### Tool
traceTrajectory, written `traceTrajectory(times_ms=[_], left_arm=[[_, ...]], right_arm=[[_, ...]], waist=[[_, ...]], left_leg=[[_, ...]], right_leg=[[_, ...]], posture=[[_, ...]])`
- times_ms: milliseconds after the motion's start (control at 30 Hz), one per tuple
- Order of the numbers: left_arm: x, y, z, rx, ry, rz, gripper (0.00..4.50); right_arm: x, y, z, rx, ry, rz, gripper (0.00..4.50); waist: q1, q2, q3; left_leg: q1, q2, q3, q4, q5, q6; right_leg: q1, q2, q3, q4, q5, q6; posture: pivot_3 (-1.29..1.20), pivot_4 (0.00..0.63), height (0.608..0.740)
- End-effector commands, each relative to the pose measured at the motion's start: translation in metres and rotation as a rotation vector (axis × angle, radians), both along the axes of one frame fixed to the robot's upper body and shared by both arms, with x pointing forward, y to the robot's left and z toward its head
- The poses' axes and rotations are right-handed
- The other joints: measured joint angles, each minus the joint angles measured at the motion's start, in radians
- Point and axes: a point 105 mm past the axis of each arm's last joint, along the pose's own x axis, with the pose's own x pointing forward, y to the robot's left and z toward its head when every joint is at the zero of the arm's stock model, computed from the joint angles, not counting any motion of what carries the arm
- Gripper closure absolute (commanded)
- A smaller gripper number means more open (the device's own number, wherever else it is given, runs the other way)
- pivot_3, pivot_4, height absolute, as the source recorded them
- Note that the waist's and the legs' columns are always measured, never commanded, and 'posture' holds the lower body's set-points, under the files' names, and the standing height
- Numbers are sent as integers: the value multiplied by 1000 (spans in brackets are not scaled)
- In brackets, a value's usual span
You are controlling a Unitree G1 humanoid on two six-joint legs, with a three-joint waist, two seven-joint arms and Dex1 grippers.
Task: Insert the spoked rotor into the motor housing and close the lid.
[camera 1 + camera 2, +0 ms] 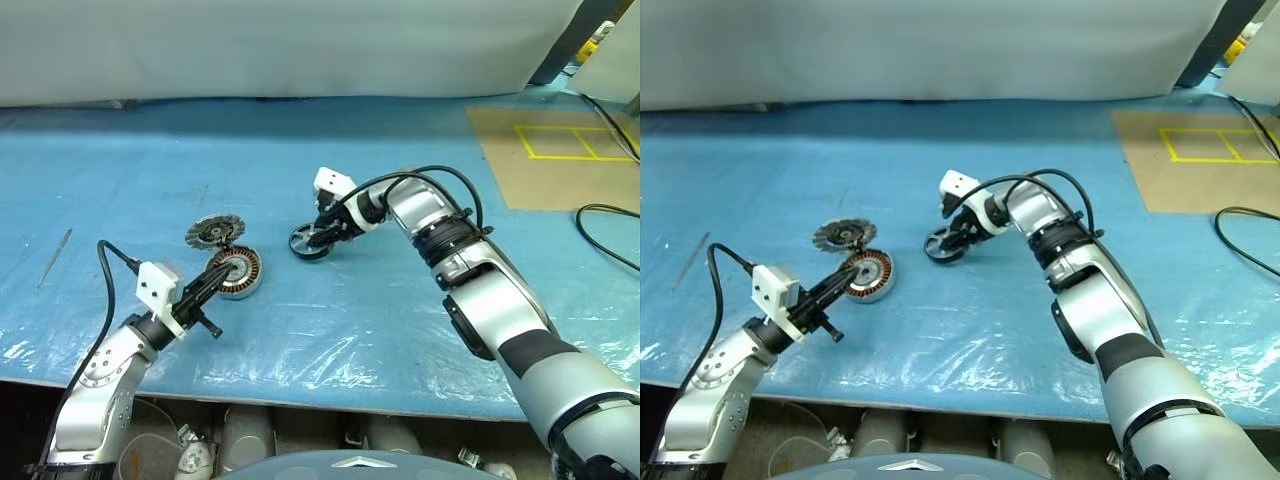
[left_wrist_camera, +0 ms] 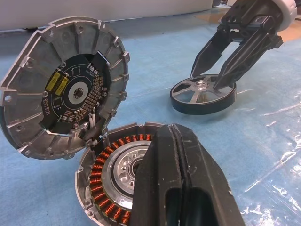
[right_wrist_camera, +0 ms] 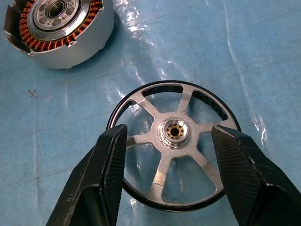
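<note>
the small dark ring-shaped spoked rotor (image 3: 175,151) lies flat on the blue plastic sheet (image 1: 400,330). the right gripper (image 3: 171,169) has its two black fingers spread around the rotor's hub. the left gripper (image 2: 181,186) is pressed together, empty, by the round silver motor housing (image 2: 101,188) with copper coils. the left wrist view shows the ribbed silver lid (image 2: 66,113) leaning tilted at the housing's edge.

Silver-grey humanoid arms ending in black two-finger grippers

The right arm (image 1: 470,275) has glossy silver-grey shells, black joint bands and a black cable looping over its wrist; the left arm (image 1: 105,375) is bare silver metal with round holes and a black cable. Each wrist carries a white boxy camera block (image 1: 158,283). The gripper fingers (image 3: 110,165) are matte black, wedge-shaped, with finely textured inner pads.
</note>
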Motion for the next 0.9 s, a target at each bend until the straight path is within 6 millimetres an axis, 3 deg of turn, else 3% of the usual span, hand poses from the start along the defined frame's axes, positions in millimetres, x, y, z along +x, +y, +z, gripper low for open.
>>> traceTrajectory(times_ms=[33, 333, 500, 900], left_arm=[[-1, -1, 6, 2, -38, -2, 4500], [-1, -1, 6, 2, -42, 0, 4500], [0, 0, 6, 7, -44, 2, 4500], [3, 3, 2, 10, -45, -7, 4500]], right_arm=[[-4, 4, 0, -17, 2, 26, 1572], [-5, -2, -22, -56, 45, -12, 1572], [5, -10, -20, -72, 6, -53, 1572], [4, -22, -26, -123, 3, -47, 1572]], waist=[[0, 0, 0], [0, 0, 0], [0, 0, 0], [1, 0, 0]], left_leg=[[0, 0, 0, 0, 0, 0], [2, 0, 0, 0, 0, 0], [5, 0, 0, 0, 0, 0], [5, -1, 0, 0, 0, 0]], right_leg=[[0, 0, 0, 0, 0, 0], [1, 0, 0, 0, 0, 0], [4, 0, 0, 0, 0, 0], [4, -1, 1, 0, 0, 0]], posture=[[0, 150, 740], [0, 150, 740], [0, 150, 740], [0, 150, 740]])
